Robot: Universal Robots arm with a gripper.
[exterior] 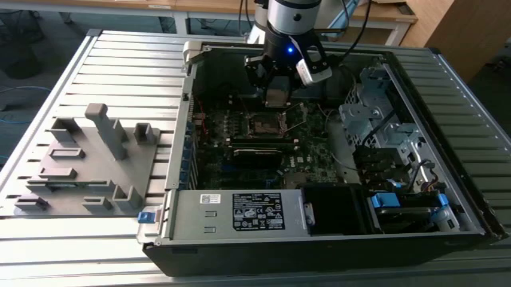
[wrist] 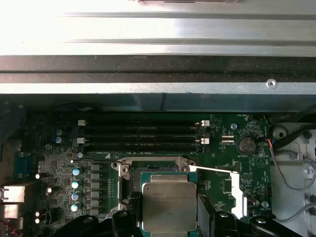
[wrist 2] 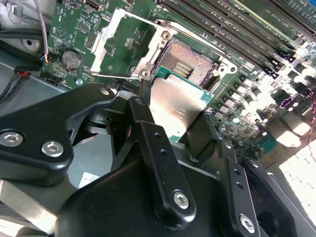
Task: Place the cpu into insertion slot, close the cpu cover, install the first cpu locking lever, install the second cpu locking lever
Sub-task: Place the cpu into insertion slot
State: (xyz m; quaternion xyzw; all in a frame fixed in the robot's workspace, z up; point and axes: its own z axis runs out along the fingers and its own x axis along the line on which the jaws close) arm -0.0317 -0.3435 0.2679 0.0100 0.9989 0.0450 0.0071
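Observation:
My gripper (exterior: 276, 97) hangs inside the open computer case, just over the motherboard. It is shut on the cpu (wrist 2: 178, 103), a flat silver-topped square held by its edges between the black fingers (wrist 2: 148, 128). In the first wrist view the cpu (wrist: 169, 206) hovers over the near part of the insertion slot (wrist: 155, 170). The insertion slot (wrist 2: 190, 61) lies open with its contact field bare. The cpu cover (wrist 2: 148, 49), a silver frame, is swung open beside the slot. It stands raised at one side of the slot (wrist: 237, 190). A thin lever (wrist: 212, 170) sticks out from the slot's corner.
Long black memory sticks (wrist: 143, 136) lie just beyond the slot, with the case wall (wrist: 158, 89) behind them. In the exterior view a grey fixture (exterior: 88, 155) sits at the left. The power supply (exterior: 255, 210) is at the case front, and a drive cage (exterior: 375, 113) and cables are at the right.

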